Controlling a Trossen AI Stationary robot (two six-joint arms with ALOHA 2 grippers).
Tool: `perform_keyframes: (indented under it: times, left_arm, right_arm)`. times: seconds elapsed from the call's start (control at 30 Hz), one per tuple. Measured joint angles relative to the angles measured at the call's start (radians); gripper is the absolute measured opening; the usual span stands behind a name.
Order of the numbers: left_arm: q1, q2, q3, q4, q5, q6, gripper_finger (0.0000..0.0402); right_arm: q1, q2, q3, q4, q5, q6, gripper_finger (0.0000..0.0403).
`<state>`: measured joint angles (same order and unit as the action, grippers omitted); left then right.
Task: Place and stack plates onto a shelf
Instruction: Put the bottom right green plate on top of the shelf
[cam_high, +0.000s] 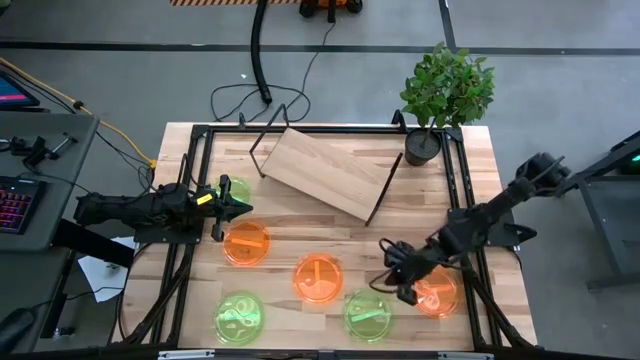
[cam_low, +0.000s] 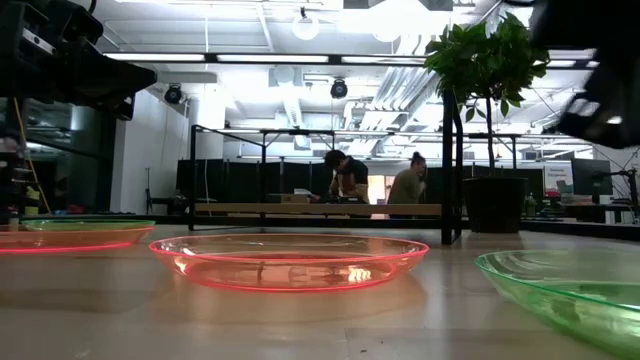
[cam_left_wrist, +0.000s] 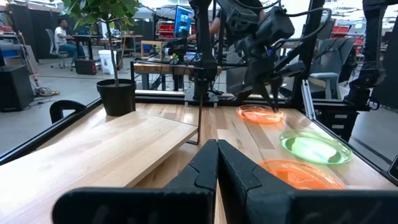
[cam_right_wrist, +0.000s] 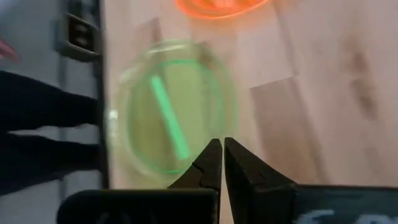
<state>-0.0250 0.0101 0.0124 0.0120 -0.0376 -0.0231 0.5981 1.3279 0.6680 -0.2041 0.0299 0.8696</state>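
Note:
Six plates lie flat on the table: green (cam_high: 235, 190), orange (cam_high: 246, 243), orange (cam_high: 318, 277), green (cam_high: 239, 316), green (cam_high: 368, 313), orange (cam_high: 437, 292). The shelf (cam_high: 325, 172), a light board on dark wire legs, stands askew on the table's far half, with no plate on it. My left gripper (cam_high: 247, 208) is shut and level, pointing right between the far-left green plate and the orange one beside it; its wrist view shows the shut tips (cam_left_wrist: 217, 149) and the shelf (cam_left_wrist: 112, 149). My right gripper (cam_high: 400, 288) is shut, raised above the table, tips (cam_right_wrist: 219, 149) over the green plate's rim (cam_right_wrist: 168, 112).
A potted plant (cam_high: 440, 100) stands at the table's far right corner beside the shelf. A dark frame (cam_high: 460, 200) runs along the table's sides. In the low view an orange plate (cam_low: 288, 260) lies in front, a green one (cam_low: 570, 290) to its right. People sit in the room behind.

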Motion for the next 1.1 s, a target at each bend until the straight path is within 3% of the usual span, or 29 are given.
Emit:
perform_keyframes:
  times: [0.1,0.23,0.37,0.53,0.77,0.9,1.1]
  left_arm:
    - [0.000,0.000,0.000,0.000,0.000,0.000,0.0000]
    - [0.000,0.000,0.000,0.000,0.000,0.000,0.0000]
    - [0.000,0.000,0.000,0.000,0.000,0.000,0.0000]
    - [0.000,0.000,0.000,0.000,0.000,0.000,0.0000]
    - [0.000,0.000,0.000,0.000,0.000,0.000,0.0000]
    - [0.000,0.000,0.000,0.000,0.000,0.000,0.0000]
    - [0.000,0.000,0.000,0.000,0.000,0.000,0.0000]
  right_arm:
    - [0.072,-0.024,-0.107,0.202,0.090,0.153,0.0000]
    - [0.160,-0.024,-0.240,0.517,0.285,0.365,0.0000]
    - [0.199,-0.006,-0.275,0.588,0.443,0.474,0.0000]
    - [0.201,0.084,-0.222,0.572,0.440,0.518,0.0017]
    - [0.199,0.242,-0.075,0.365,0.405,0.543,0.0121]
    - [0.197,0.281,-0.051,0.344,0.406,0.553,0.0166]
    - [0.197,0.322,-0.046,0.369,0.400,0.570,0.0183]
